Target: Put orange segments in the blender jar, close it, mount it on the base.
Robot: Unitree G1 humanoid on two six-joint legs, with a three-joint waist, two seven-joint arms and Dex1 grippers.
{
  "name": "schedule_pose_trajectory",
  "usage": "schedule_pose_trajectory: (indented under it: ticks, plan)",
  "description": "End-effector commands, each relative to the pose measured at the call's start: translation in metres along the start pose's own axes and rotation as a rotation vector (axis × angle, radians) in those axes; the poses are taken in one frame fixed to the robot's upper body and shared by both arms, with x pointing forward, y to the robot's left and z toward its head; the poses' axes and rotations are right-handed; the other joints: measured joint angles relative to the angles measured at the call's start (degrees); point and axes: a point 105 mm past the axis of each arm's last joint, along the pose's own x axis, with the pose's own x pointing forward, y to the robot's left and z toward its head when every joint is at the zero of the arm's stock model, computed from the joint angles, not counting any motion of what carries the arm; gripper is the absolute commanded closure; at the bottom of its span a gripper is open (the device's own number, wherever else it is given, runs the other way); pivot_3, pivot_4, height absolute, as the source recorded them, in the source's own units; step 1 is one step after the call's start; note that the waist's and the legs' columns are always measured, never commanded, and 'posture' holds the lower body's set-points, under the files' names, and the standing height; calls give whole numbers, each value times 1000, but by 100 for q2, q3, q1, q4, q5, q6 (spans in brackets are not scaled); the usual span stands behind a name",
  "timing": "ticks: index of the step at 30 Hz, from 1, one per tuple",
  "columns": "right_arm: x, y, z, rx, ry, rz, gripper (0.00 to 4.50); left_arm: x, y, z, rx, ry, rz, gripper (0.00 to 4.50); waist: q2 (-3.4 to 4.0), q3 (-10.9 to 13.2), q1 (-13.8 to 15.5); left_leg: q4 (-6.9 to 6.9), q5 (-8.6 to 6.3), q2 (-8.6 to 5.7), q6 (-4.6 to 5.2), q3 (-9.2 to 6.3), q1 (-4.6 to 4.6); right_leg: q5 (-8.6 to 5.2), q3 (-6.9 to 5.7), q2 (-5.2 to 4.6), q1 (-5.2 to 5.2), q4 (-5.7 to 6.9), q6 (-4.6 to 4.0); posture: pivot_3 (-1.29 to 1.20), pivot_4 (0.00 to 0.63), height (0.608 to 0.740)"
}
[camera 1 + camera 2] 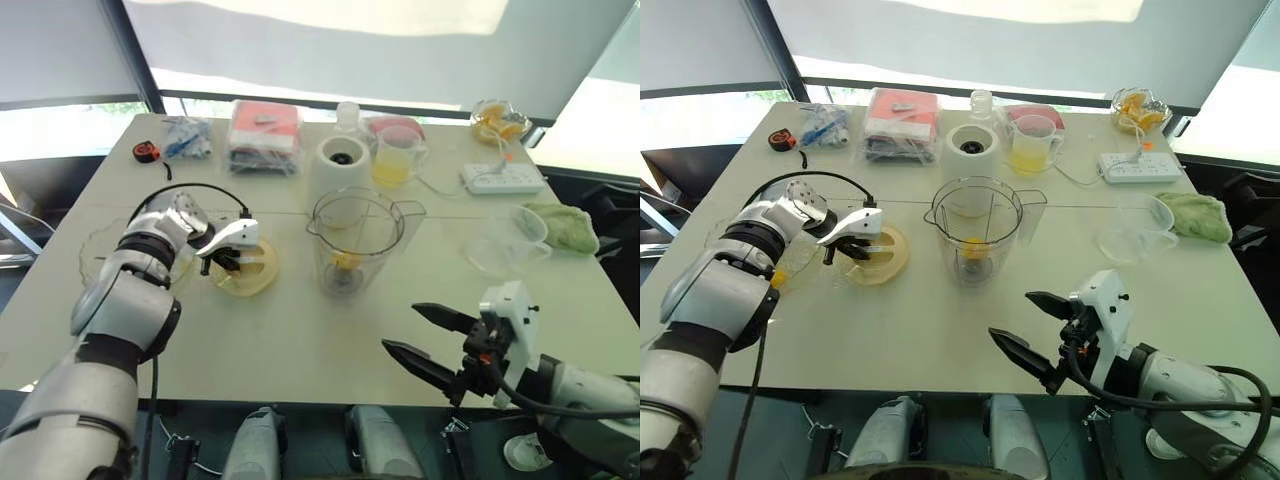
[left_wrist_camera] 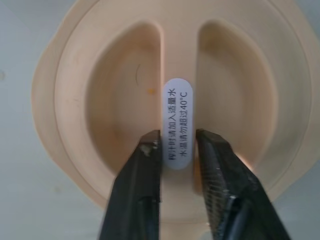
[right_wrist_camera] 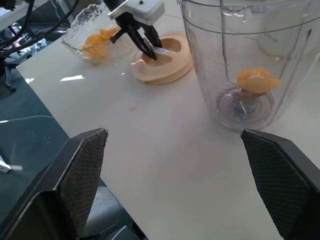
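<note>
From my end I count one blender jar (image 1: 353, 240) with one orange segment (image 3: 257, 81) in it, one white base (image 1: 341, 165), one beige lid (image 1: 246, 266), one juice jug (image 1: 396, 156), one power strip (image 1: 502, 179), and two grippers: left (image 1: 848, 243) and right (image 1: 1032, 335).

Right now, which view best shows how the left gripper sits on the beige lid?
The left wrist view: the left gripper has its fingers shut on the labelled centre ridge of the lid. The right wrist view shows the same grip from the side. The eye views show the lid lying on the table beside the blender jar, partly hidden.
</note>
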Motion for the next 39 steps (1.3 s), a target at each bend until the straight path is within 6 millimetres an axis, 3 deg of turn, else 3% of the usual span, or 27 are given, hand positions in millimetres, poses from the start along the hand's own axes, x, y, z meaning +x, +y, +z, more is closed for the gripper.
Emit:
schedule_pose_trajectory:
  ticks: [1,5,8,10,13,16,21,25,29,33,39]
  plan:
    - [-1,3,5,-24,-23,8,0,6,-6,-10,-22,29,-4,4271,0,-2,3,-2,0,0,0,-1,0,0,0,1,-1,-1,0,0,150,740]
    - [0,-3,0,-7,-12,-3,0,-11,9,-4,5,-4,60,4271,-3,0,3,-2,0,0,0,-4,-1,0,-2,2,-1,-1,0,0,150,740]
    - [0,-14,-9,30,-8,-38,0,-43,32,20,34,-98,141,4271,-30,15,2,-1,0,1,0,-4,-8,0,-3,2,-9,0,-1,0,150,740]
    - [-1,-25,-18,46,3,-79,0,-74,49,42,70,-170,202,4271,-62,33,17,-1,0,2,0,-6,-19,1,-5,4,-20,0,-2,0,150,740]
    - [-1,-54,-31,18,22,-196,0,-131,66,76,152,-252,262,4271,-72,36,29,0,0,-1,0,-13,-60,1,-15,3,-44,-12,0,0,150,740]
    - [2,-89,-34,-76,12,-339,0,-176,70,105,253,-309,287,4271,-70,34,10,4,-1,-14,2,-10,-104,9,-12,-5,-83,-19,24,0,150,740]
    - [20,-136,-12,-189,-97,-488,0,-220,61,149,370,-411,253,4271,-55,35,-39,3,-8,-16,15,-5,-95,2,-7,2,-87,-6,34,0,150,740]
    - [36,-154,4,-227,-168,-521,0,-230,56,185,402,-495,226,4271,-39,45,-30,4,-6,-12,14,-16,-98,5,-9,14,-99,10,23,0,150,740]
    - [50,-159,16,-244,-229,-519,0,-224,44,219,451,-546,147,4271,-35,46,-20,3,-7,-11,14,-20,-104,6,-9,12,-98,6,36,0,150,740]
    - [60,-157,15,-236,-243,-484,0,-215,34,233,480,-549,72,4271,-29,49,-38,3,-8,-12,16,-19,-108,2,-8,9,-102,6,45,0,150,740]
    - [70,-145,11,-222,-242,-411,0,-200,25,235,530,-513,5,4271,-18,56,-47,3,-8,-12,17,-19,-105,1,-6,11,-104,11,44,0,150,740]
